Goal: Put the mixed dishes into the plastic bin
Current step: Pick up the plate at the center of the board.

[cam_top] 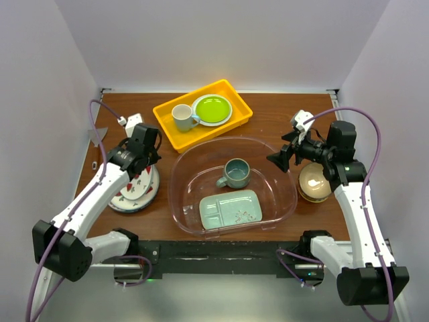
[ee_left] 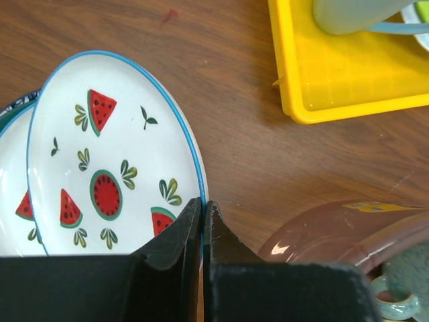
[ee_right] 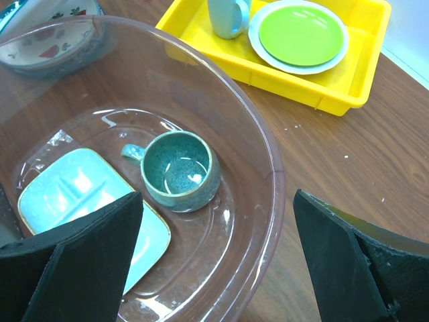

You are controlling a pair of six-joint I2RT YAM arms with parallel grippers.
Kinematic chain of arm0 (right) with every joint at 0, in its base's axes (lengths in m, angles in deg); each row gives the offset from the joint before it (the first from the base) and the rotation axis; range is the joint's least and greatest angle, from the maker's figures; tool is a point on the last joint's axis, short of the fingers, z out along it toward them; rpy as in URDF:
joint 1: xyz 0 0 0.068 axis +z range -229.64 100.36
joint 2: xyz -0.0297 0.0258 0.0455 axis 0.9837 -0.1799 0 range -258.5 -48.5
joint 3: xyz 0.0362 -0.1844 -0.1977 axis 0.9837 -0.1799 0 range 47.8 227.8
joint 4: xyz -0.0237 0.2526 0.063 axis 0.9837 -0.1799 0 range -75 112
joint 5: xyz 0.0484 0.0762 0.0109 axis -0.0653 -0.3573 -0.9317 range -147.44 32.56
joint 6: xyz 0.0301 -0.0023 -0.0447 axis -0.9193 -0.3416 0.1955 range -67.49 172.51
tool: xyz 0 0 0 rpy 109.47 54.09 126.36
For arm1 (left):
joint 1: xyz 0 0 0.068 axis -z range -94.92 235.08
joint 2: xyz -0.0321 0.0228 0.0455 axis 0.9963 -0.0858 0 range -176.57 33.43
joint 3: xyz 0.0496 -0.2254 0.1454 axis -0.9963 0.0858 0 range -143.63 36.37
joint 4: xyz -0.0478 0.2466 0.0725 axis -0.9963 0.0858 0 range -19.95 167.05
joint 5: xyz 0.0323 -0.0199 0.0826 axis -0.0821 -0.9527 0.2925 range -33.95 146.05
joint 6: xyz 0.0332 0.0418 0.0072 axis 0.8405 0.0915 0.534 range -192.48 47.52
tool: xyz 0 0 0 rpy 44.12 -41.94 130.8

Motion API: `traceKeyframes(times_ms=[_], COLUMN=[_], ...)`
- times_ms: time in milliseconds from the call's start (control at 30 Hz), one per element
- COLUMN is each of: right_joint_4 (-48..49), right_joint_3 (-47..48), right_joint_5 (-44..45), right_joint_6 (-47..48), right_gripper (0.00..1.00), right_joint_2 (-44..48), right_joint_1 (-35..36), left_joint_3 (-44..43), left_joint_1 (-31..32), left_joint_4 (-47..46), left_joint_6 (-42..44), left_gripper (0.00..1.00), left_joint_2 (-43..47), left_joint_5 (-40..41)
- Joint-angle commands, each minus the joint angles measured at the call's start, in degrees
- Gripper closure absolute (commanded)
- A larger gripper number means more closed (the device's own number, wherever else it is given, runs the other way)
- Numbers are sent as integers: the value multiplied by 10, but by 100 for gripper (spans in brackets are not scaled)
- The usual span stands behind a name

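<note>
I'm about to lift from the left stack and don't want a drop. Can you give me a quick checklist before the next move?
1. Left hand shut on the rim of the white round plate with watermelon motifs: ok.
2. That plate free of the similar plate beneath it: cannot tell.
3. Landing room in the clear pinkish plastic bin: ok; the dark teal ceramic mug and mint-green divided tray leave its back left part bare.
4. Right hand out of the path: ok; open, over the bin's right rim.
5. Yellow plastic tray off the route: ok; it sits beyond the bin.
</note>
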Motion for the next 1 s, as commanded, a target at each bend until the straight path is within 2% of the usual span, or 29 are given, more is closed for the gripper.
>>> traceKeyframes(times_ms=[0,967], right_joint_4=[2,9], right_joint_3=[15,8], right_joint_5=[-5,-34], right_joint_6=[6,7], right_gripper=[1,1], right_joint_2=[2,-4], right_joint_1=[-3,-1], left_joint_3=[-46,-116], left_joint_1=[-4,-4], left_joint_4=[-39,-31], left_joint_6=[25,20], left_gripper=[100,100], left_joint_2=[29,83], left_joint_5=[13,14])
